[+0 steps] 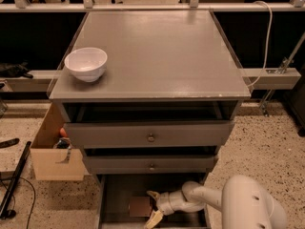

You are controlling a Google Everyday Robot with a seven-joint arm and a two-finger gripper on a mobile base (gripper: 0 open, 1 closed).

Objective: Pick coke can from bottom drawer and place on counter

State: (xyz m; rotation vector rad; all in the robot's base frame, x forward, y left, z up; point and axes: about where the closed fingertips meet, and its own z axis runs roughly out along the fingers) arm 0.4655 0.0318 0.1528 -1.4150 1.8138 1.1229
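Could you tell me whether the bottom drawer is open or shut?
Open: the bottom drawer is pulled out, its dark floor exposed, with the gripper inside it.

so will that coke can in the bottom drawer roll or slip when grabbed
The coke can looks small and smooth, so a nudge may skid it along the bottom drawer floor. Likely light and thin-walled, so squeezing hard could dent it. The gripper sits open beside it in the drawer.

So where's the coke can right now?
In the camera view, the coke can lies in the bottom drawer, low centre, just left of the open pincer.
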